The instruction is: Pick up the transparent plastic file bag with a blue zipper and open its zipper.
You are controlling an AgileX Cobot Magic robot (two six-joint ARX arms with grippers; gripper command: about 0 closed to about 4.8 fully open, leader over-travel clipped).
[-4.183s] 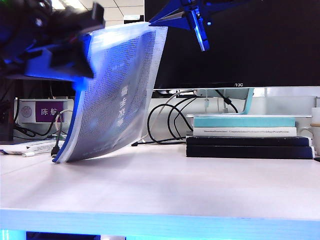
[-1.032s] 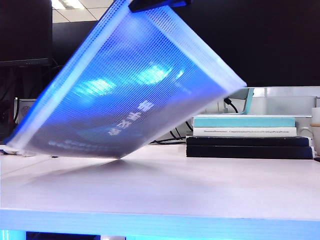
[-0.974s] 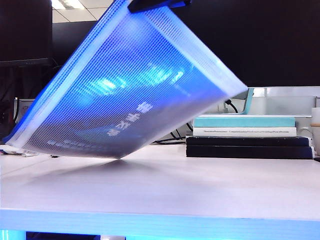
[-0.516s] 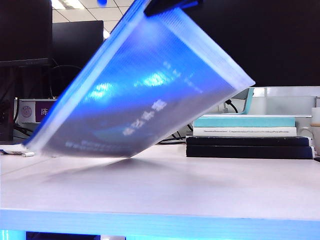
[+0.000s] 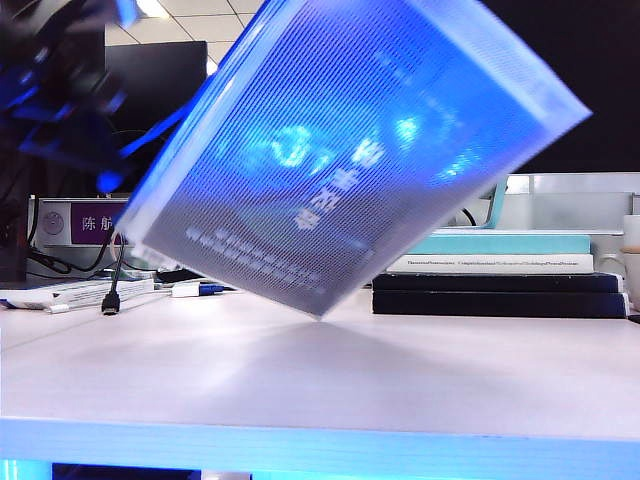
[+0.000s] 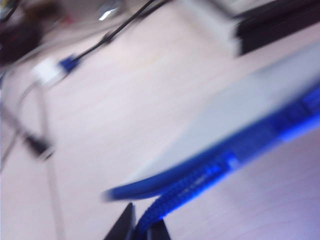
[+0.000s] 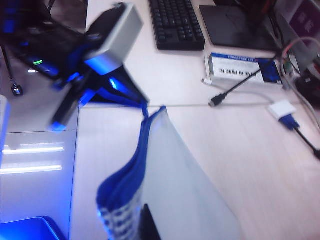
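The transparent plastic file bag hangs tilted above the table, filling the middle of the exterior view. Its blue zipper runs along the left edge. My left gripper is shut on the zipper's blue cord pull. From the right wrist view that left gripper sits at the zipper's far end. My blurred left arm is at the upper left. My right gripper is shut on the bag's near corner, with one dark finger showing against the plastic. The right gripper is above the exterior view's frame.
A stack of teal and black books lies at the right rear of the white table. Cables and a plug lie at the left rear. A keyboard, a small box and a white adapter sit beyond.
The bag has swung up and to the right, its low corner still down at the table. My left arm has come into the upper left. The right gripper's tip has left the top edge.
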